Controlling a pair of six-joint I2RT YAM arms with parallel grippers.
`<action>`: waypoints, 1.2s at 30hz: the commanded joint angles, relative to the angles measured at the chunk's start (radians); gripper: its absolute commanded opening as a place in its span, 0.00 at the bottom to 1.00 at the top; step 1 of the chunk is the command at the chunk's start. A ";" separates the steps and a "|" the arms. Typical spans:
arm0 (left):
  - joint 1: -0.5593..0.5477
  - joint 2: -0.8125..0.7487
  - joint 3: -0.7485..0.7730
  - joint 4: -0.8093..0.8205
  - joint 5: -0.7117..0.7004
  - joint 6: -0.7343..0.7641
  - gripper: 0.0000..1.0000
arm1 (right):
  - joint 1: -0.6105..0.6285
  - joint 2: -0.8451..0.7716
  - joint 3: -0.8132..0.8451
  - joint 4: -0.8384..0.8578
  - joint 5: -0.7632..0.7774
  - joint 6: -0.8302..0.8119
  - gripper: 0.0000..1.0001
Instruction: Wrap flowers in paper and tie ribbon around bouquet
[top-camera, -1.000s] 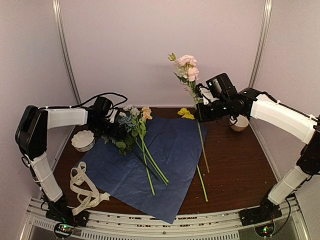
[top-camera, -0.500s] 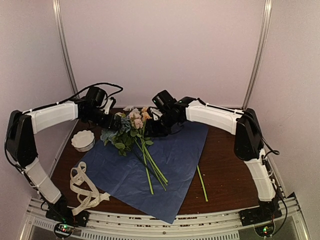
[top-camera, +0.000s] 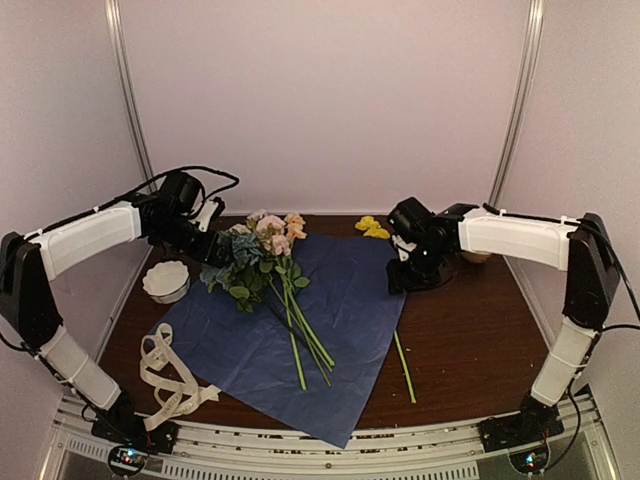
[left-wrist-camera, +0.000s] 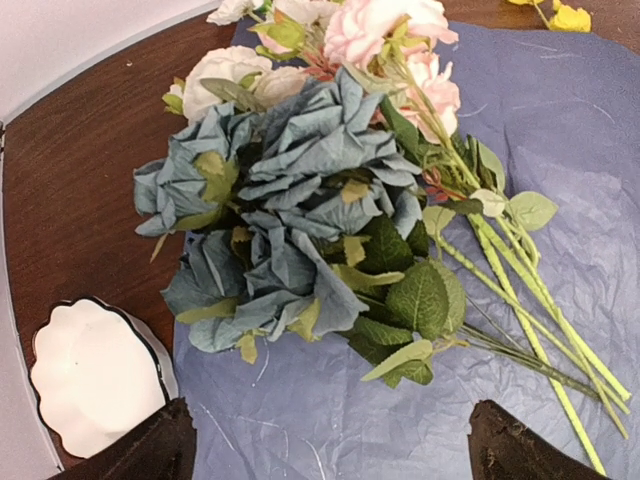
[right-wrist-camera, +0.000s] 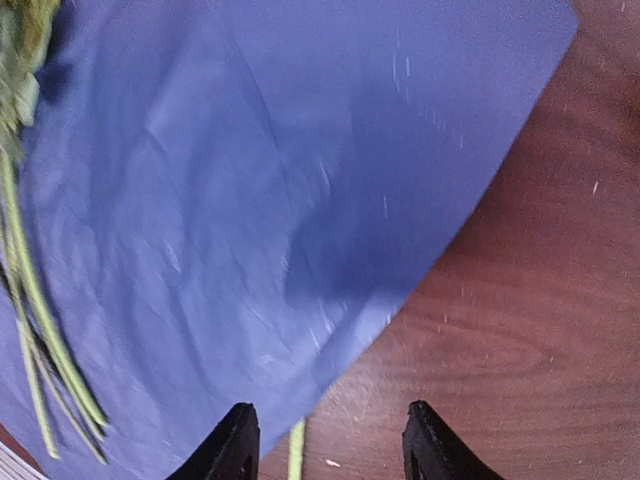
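Note:
The flowers (top-camera: 262, 255) lie in a bunch on the dark navy paper (top-camera: 340, 320), blooms toward the back left and stems running down the sheet. In the left wrist view the dusty-blue, white and pink flowers (left-wrist-camera: 320, 190) fill the frame above the paper (left-wrist-camera: 560, 120). My left gripper (top-camera: 216, 250) (left-wrist-camera: 330, 462) hangs open just left of the blooms, holding nothing. My right gripper (top-camera: 405, 278) (right-wrist-camera: 328, 448) is open over the paper's (right-wrist-camera: 250, 180) right edge. One yellow flower (top-camera: 372, 227) lies apart, and its green stem (right-wrist-camera: 296, 455) shows on the table beneath my right fingers. The cream ribbon (top-camera: 170, 375) lies looped at the front left.
A white scalloped bowl (top-camera: 166, 280) (left-wrist-camera: 95, 375) stands left of the paper, close to my left gripper. A second small bowl (top-camera: 482, 254) sits behind my right arm at the back right. Bare brown table (top-camera: 480, 330) shows to the right of the sheet.
My right gripper carried a pink flower across to the bunch, opened and left it there, then drew back right to the paper's edge. The left arm shifted only slightly.

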 joint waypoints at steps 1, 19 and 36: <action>-0.005 -0.014 0.057 -0.073 0.062 0.071 0.98 | 0.023 -0.033 -0.212 0.019 -0.013 0.010 0.51; -0.005 0.028 0.088 -0.073 0.056 0.110 0.98 | 0.095 0.086 -0.277 0.051 0.003 0.076 0.36; -0.004 0.022 0.077 -0.072 0.050 0.115 0.98 | -0.040 -0.296 -0.116 -0.045 0.414 0.048 0.00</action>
